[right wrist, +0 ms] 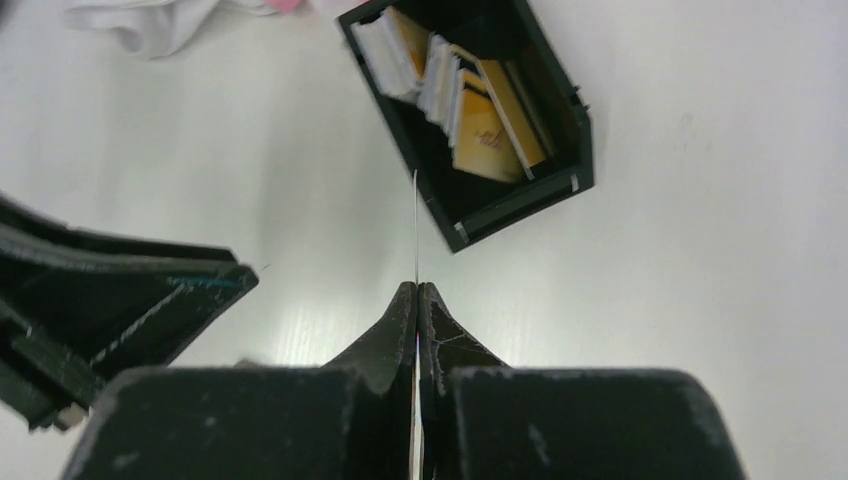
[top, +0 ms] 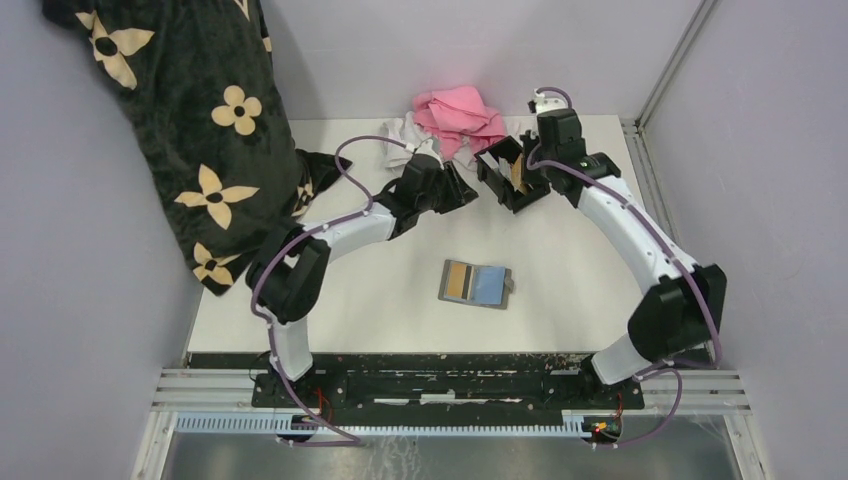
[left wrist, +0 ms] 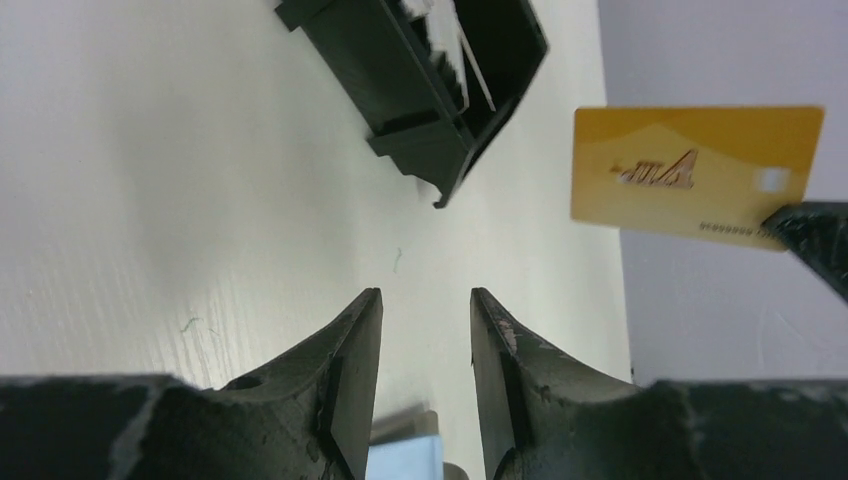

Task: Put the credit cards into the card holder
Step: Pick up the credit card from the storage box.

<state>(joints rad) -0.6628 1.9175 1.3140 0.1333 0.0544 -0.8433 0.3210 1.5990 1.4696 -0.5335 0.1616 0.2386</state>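
Low centre of the right wrist view: right gripper (right wrist: 417,292) pinched shut on a tan credit card (right wrist: 416,225), seen edge-on, gripped by one corner only and clear of the table. Could swing or slip in so small a hold. Just beyond, upper centre: black card holder (right wrist: 520,205), open top crowded with tan and white cards (right wrist: 490,135) leaning at angles. Might catch the near rim, or jam on the leaning cards and spill out; hard to tell from this angle whether a free gap lies below.

Overhead view, lower centre: grey wallet (top: 475,284) lying open, well apart from the work. Centre: left gripper (top: 465,190), fingers spread and holding nothing, just beside the holder on its left; risks a knock between the arms. Far edge: pink cloth (top: 460,112) and white cloth (top: 405,135), near the holder but not in the path. Upper left: black flowered fabric (top: 170,120).
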